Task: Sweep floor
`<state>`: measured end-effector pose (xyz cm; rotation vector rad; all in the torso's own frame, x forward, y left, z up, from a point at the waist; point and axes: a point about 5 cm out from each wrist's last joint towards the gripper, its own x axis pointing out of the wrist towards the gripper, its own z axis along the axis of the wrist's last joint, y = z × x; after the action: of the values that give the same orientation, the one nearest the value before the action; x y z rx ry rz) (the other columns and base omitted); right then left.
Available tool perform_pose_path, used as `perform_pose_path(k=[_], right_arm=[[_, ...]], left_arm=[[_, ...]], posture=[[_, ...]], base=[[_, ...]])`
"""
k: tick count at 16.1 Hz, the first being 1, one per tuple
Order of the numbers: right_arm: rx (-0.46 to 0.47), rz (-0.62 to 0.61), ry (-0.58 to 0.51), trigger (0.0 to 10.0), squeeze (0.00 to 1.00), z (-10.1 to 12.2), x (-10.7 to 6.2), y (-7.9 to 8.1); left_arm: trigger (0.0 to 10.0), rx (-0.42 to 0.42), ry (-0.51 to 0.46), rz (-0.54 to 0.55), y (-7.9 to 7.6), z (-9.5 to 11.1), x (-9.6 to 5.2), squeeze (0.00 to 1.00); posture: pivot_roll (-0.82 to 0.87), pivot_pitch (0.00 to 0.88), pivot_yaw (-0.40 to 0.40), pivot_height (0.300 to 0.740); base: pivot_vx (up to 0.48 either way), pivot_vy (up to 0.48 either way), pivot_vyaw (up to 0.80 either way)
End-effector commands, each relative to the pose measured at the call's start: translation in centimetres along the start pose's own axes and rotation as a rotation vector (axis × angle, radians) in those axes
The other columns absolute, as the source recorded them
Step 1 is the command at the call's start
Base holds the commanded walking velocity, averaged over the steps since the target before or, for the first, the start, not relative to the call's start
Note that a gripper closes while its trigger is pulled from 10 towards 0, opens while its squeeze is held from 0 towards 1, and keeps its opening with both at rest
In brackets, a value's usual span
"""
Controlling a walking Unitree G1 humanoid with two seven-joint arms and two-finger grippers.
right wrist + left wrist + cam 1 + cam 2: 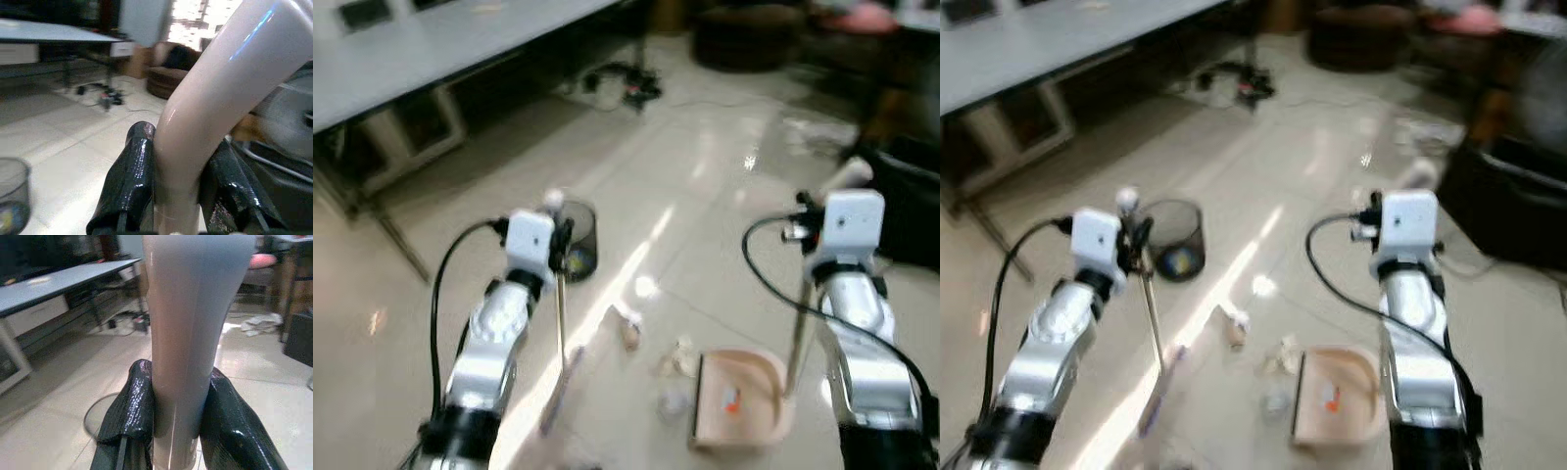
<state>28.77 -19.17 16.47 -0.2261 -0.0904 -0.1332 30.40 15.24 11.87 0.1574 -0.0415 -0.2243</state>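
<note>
Left end effector pinching the broom handle, right end effector clamped on the dustpan handle, litter just beside the dustpan.

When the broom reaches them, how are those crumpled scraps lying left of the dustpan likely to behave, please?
The crumpled scraps look like light paper, so they should probably slide easily on the glossy tiled floor. Being loose and separate, they may scatter or tumble rather than move together. The dustpan lies close by, so short strokes likely suffice.
</note>
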Motion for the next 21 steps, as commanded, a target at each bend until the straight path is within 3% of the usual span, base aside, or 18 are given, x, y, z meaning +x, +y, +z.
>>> perform_pose_path(k=[1,7,15,19,21], right_arm=[[0.031,0.038,-0.051,10.0,0.00,0.8,0.3,0.9],[0.057,0.115,-0.071,10.0,0.00,0.9,0.7,2.1],[0.046,0.122,-0.081,10.0,0.00,0.6,0.9,2.1],[-0.003,0.057,-0.044,10.0,0.00,-0.3,0.6,1.5],[0.030,0.034,0.022,10.0,0.00,-1.5,0.0,0.8]], left_arm=[[10.0,0.023,-0.026,0.029,0.7,0.7,0.0,0.00],[10.0,0.030,-0.026,0.066,1.0,0.6,-0.1,0.00],[10.0,0.025,-0.031,0.083,1.1,0.8,0.1,0.00],[10.0,0.013,-0.030,0.128,1.2,0.9,-0.1,0.00],[10.0,-0.008,-0.016,0.145,1.5,0.7,-0.4,0.00]], posture=[[-0.02,0.056,0.054,0.740],[-0.02,0.068,0.055,0.740],[-0.02,0.082,0.057,0.740],[-0.02,0.098,0.049,0.740],[-0.02,0.092,0.053,0.740]], base=[[0.000,-0.480,0.80],[0.000,-0.477,0.80],[0.000,-0.442,0.80],[0.000,-0.333,0.00],[0.000,0.000,0.00]])
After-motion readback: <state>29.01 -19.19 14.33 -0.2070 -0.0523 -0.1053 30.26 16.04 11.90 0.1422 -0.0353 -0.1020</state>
